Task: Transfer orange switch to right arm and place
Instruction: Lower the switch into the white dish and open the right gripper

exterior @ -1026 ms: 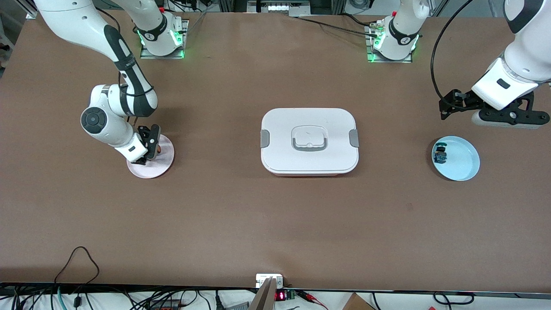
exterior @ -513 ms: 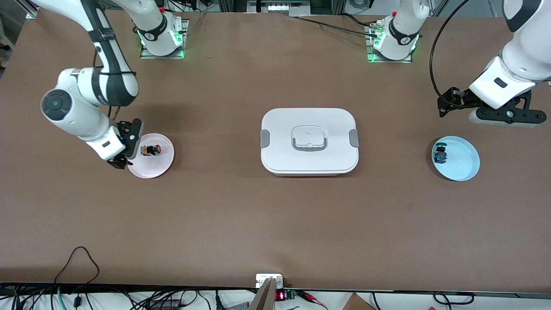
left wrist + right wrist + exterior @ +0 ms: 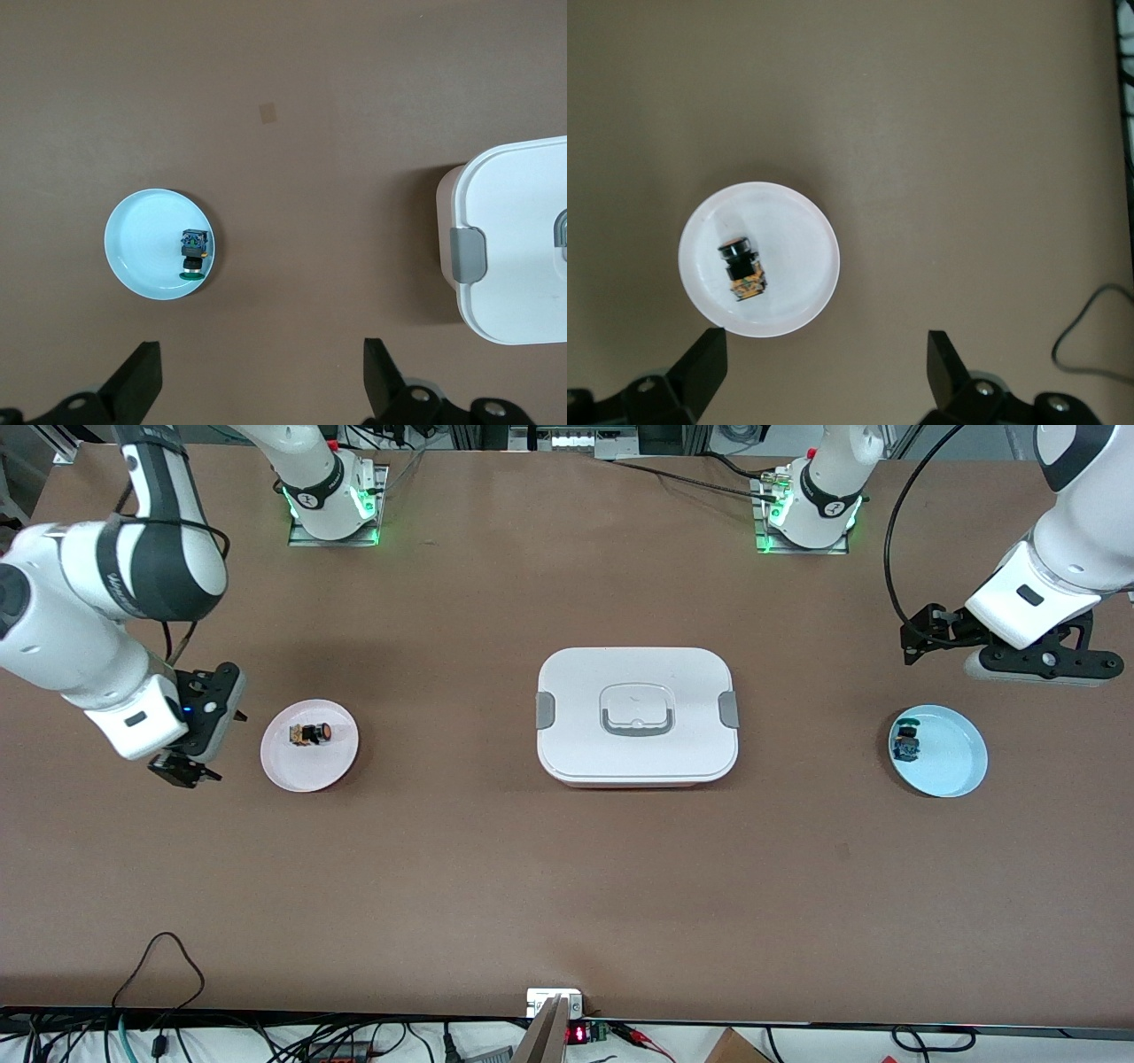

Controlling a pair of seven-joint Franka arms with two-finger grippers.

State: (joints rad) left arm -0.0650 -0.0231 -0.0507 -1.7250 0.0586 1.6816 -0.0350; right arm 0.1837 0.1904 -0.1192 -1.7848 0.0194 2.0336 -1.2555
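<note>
right gripper (image 3: 190, 757): jaws spread wide, gripping nothing, hovering over bare table beside pink plate (image 3: 341, 766)
left gripper (image 3: 1019, 657): jaws spread wide, empty, waiting above table near blue plate (image 3: 961, 757)
orange switch (image 3: 309, 733): lying on its side in pink plate
green-topped switch (image 3: 905, 744): sitting in blue plate
white lidded box (image 3: 636, 716): sitting mid-table

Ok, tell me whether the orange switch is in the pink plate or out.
In. The orange switch lies on its side inside the pink plate, with no hand touching it.

Bright, even overhead light, soft shadows, sharp focus, no glare
</note>
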